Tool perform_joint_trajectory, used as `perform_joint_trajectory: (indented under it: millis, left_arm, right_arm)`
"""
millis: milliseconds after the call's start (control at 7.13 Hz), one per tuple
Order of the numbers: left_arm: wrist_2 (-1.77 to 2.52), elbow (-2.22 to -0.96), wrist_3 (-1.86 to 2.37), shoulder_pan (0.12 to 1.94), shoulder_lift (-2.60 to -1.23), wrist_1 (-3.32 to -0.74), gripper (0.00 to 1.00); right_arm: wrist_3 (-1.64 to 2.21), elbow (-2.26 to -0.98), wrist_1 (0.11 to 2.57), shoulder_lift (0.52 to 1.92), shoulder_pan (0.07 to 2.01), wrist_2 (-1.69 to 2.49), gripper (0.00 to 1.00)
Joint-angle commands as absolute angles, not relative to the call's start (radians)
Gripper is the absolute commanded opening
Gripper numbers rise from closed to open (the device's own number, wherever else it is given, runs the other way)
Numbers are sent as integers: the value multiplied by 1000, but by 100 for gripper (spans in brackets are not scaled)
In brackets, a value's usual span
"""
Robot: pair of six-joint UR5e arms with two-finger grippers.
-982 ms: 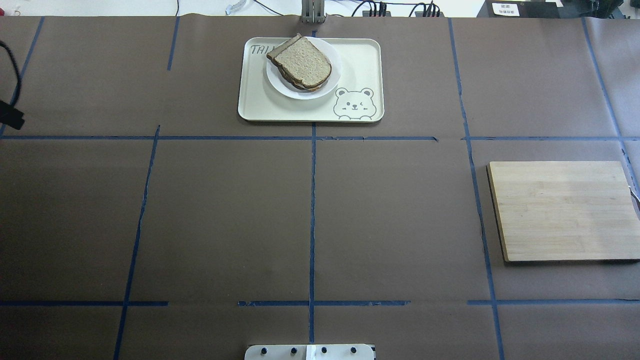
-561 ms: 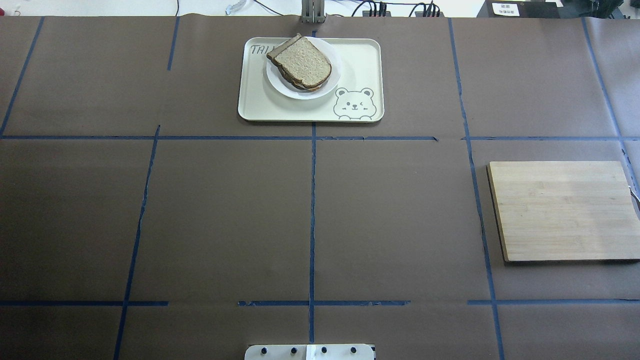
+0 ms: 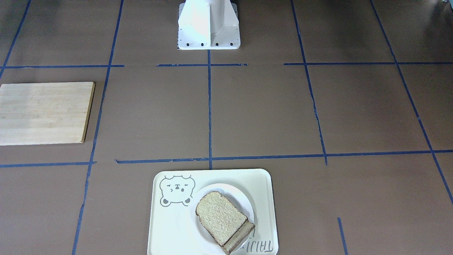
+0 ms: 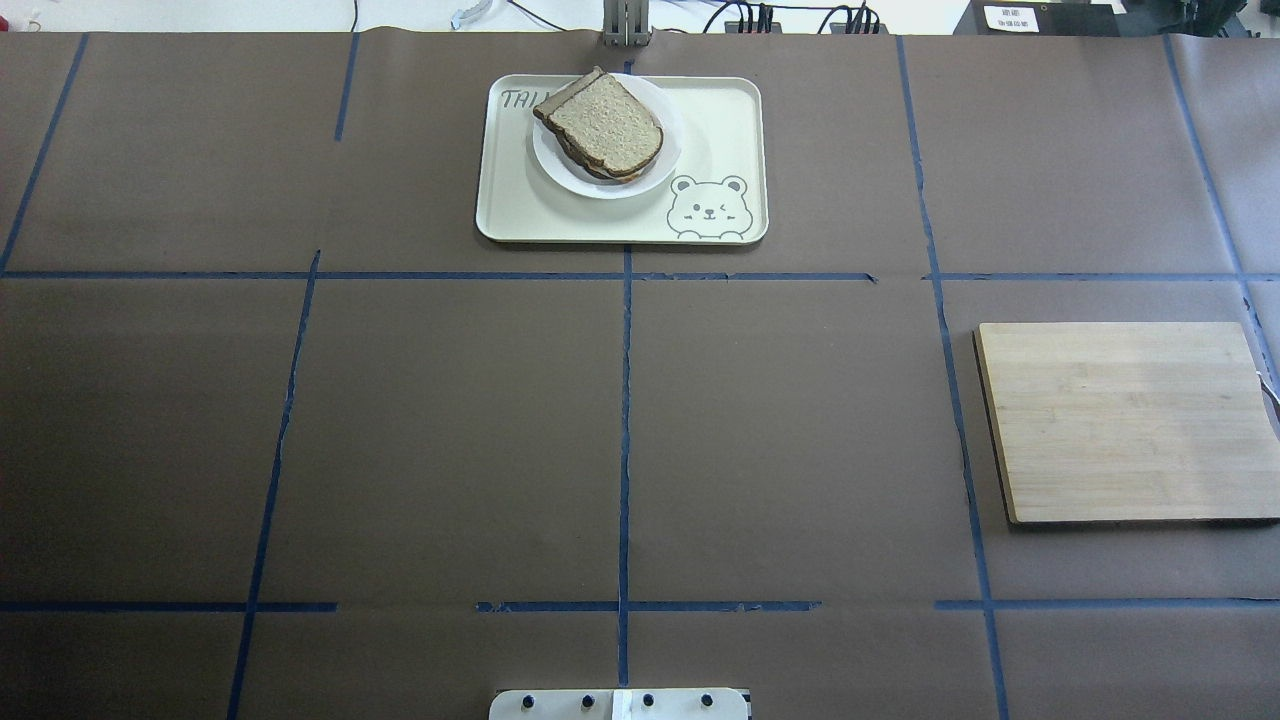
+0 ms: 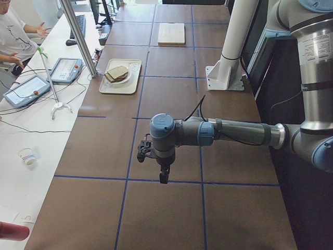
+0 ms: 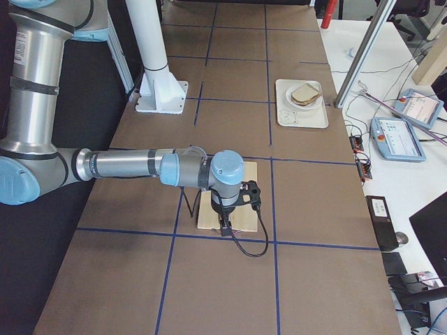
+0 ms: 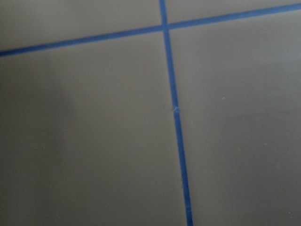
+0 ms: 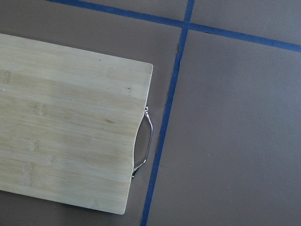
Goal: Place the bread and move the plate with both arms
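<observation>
The bread [image 4: 605, 122] is a speckled tan slice lying on top of another slice on the small white plate [image 4: 600, 188]. The plate stands on the cream bear tray [image 4: 720, 120] at the table's far middle. Bread [image 3: 219, 216] and plate [image 3: 245, 202] also show in the front-facing view. My left gripper [image 5: 163, 174] hangs above bare table far off the left end, seen only in the exterior left view. My right gripper [image 6: 225, 227] hangs over bare table past the wooden board's handle end, seen only in the exterior right view. I cannot tell whether either is open or shut.
A wooden cutting board [image 4: 1125, 420] with a metal handle [image 8: 146, 141] lies at the right. The white robot base [image 3: 208, 24] stands at the near middle edge. Blue tape lines cross the brown table cover. Operators' devices and cables lie beyond the far edge.
One second ago a black part of the left arm showed at the overhead view's left edge. It has left that view. Bread, plate, tray and board have not moved.
</observation>
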State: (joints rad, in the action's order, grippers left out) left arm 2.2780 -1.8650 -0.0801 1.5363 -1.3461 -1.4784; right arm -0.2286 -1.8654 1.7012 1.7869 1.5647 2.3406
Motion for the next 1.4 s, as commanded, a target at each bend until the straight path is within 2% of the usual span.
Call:
perform_joint_trajectory:
  millis: [0,1262]
  left_arm:
    - [2273,-1864,-83,1537,-1342,-1479,100]
    - [2278,-1859,-86,1536,-1342,-1483,100]
  right_arm:
    - [-229,-1865,1701,1787,1565,2341,100]
    - [-230,-1865,1701,1790,1565,2344,100]
